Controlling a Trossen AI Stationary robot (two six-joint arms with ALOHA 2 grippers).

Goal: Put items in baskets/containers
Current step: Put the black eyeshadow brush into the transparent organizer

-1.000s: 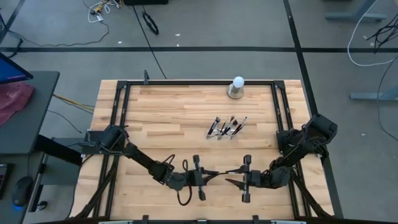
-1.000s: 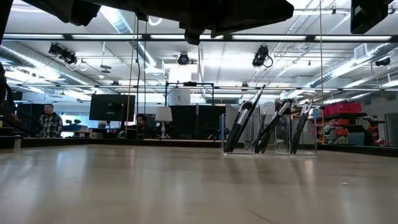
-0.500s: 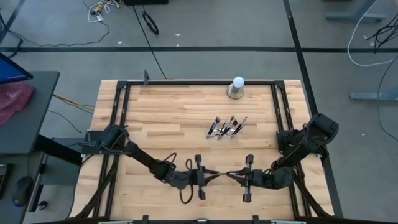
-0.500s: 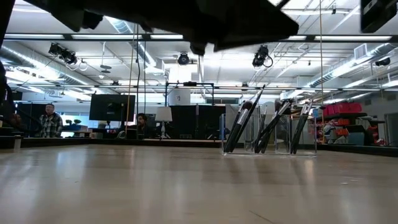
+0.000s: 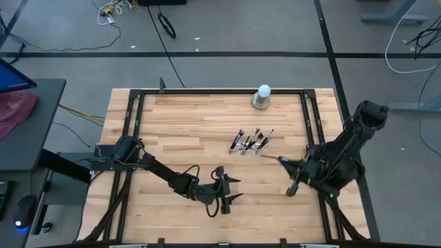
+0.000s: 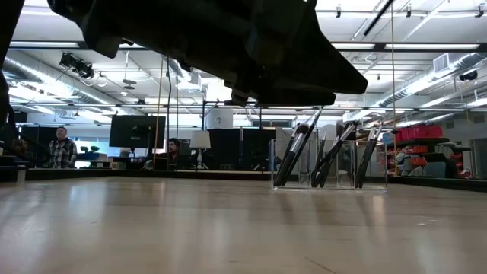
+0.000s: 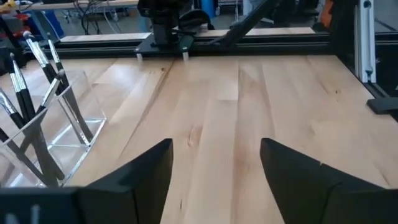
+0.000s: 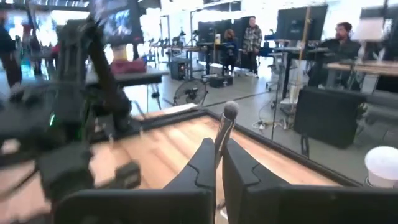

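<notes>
A clear plastic holder [image 5: 251, 142] stands right of the table's middle with several thin dark makeup brushes leaning in it; it also shows in the low view [image 6: 329, 161] and the left wrist view [image 7: 43, 134]. My right gripper [image 5: 284, 161] is just right of the holder, toward the near edge, shut on one thin brush [image 5: 270, 158]. My left gripper [image 5: 235, 189] stands open near the table's front edge, nothing between its fingers [image 7: 149, 171]. My right gripper pinches the brush's thin handle [image 8: 220, 140] between its two shut fingers. The brush runs along the fingers and sticks out past their ends, its small rounded head [image 8: 230, 111] foremost. In the high view it points toward the holder's near right corner.
A white ball on a grey round base [image 5: 262, 96] stands at the table's far edge. A black metal frame [image 5: 207, 90] runs around the tabletop. Bare wood lies between the two grippers and across the table's left half.
The brush has passed from my left gripper to my right. My right gripper shut on it near the front edge, then swung toward the far right, beside the holder, carrying it. My left gripper has opened and stayed near the front edge.
</notes>
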